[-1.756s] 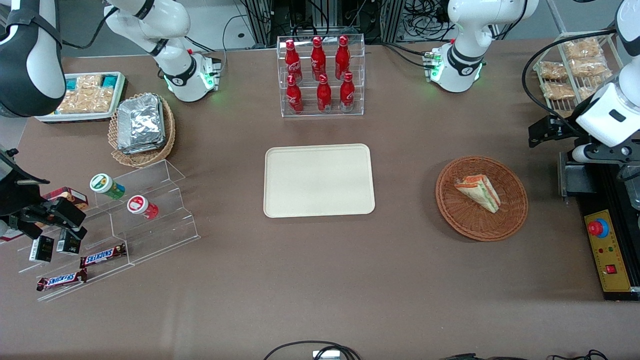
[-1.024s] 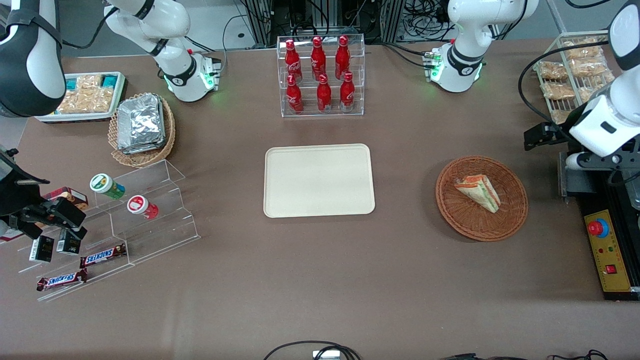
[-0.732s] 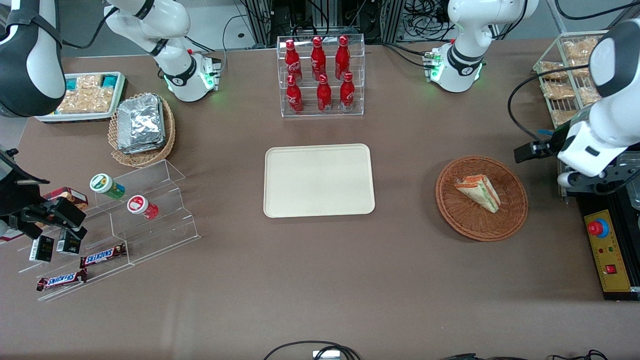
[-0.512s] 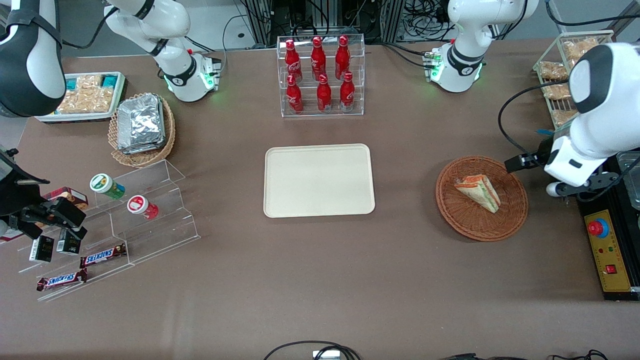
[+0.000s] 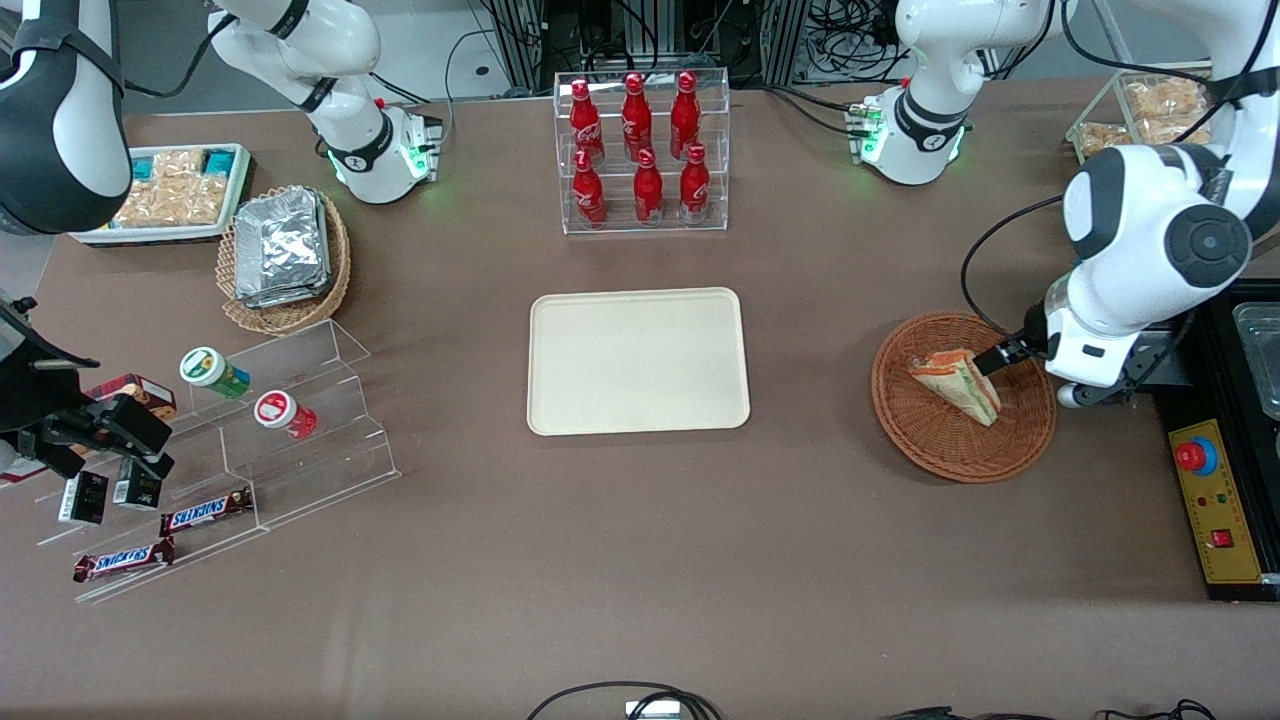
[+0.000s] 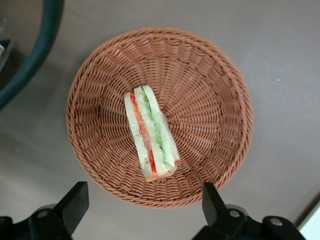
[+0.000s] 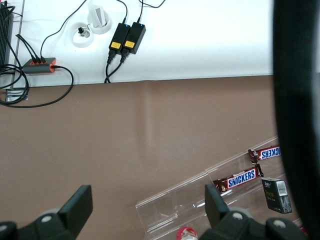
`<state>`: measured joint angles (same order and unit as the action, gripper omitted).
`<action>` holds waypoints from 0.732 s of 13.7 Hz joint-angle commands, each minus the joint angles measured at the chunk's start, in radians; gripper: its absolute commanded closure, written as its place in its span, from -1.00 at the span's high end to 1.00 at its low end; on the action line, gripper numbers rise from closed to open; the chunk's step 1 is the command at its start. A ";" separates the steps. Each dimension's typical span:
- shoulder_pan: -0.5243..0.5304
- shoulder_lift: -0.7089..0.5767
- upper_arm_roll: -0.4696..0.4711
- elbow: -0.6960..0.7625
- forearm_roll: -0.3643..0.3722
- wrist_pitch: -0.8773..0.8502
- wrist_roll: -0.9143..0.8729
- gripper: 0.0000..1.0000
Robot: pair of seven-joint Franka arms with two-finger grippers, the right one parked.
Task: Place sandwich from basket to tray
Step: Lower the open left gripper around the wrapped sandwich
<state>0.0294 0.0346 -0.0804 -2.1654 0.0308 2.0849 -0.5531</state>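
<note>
Gripper [image 6: 142, 210] hovers above the basket [image 6: 220, 100], jaws spread wide, gripping nothing. Sandwich [image 6: 151, 134] lies in the basket below it, apparently untouched. Tray [image 5: 638, 360] sits well apart, bare; pickup and transfer remain.

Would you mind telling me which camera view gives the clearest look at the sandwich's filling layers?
The left wrist view: the sandwich lies in the basket, cut edge up, with the open gripper above it. The front view shows it small, partly covered by the gripper. The right wrist view misses it.
</note>
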 commanded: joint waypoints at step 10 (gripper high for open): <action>-0.019 0.073 -0.002 -0.166 0.078 0.236 -0.300 1.00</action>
<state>0.0258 0.0922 -0.0836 -2.3150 0.0834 2.2805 -0.7987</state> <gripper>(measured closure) 0.000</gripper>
